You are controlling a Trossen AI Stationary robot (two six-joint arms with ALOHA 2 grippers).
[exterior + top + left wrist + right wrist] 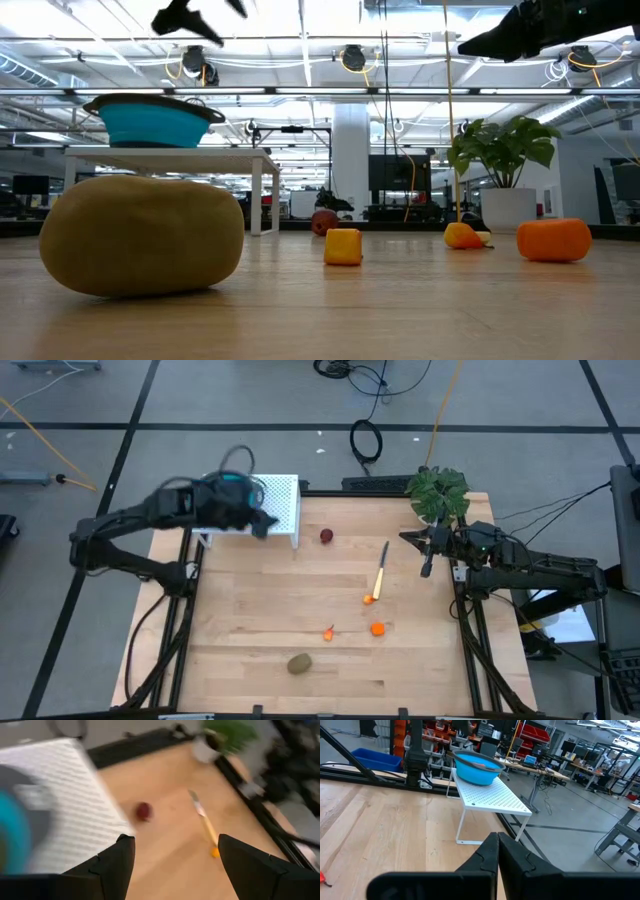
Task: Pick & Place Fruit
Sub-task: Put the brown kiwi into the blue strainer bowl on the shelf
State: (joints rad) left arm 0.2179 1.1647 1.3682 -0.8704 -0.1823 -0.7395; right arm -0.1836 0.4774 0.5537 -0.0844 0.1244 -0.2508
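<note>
Left tool (258,520) is up over the white rack (285,500) at the table's (250,610) far left corner, jaws spread, nothing between them. Left wrist view confirms: both fingers (112,862) wide apart, empty. A teal bowl (477,767) sits on the rack; something reddish lies in it, too small to identify.

Right tool (427,565) is parked at the right edge near the plant (438,492), fingers pressed together, holding nothing.

Fruit on the table:
- red ball (326,536), just beside the rack
- green-brown oval (299,663), near the front edge
- orange piece (377,628), mid-front
- small orange-red bit (328,632), near the orange piece
- orange bit (368,599), touching or just beside the handle end of the knife (381,572); cannot tell which

Judgement: bowl is probably the drop target; most fruit is not yet placed. The red ball is nearest the left tool, a likely next pick.

Risks:
- The ball is round and may roll off when the fingers close unevenly or touch one side first.
- The ball lies close to the rack legs; a low approach from the rack side could clip the rack and shift the bowl.
- The orange bit by the knife: a grab there could catch the knife and drag it.
- Small bits may slip through a coarse pinch.
</note>
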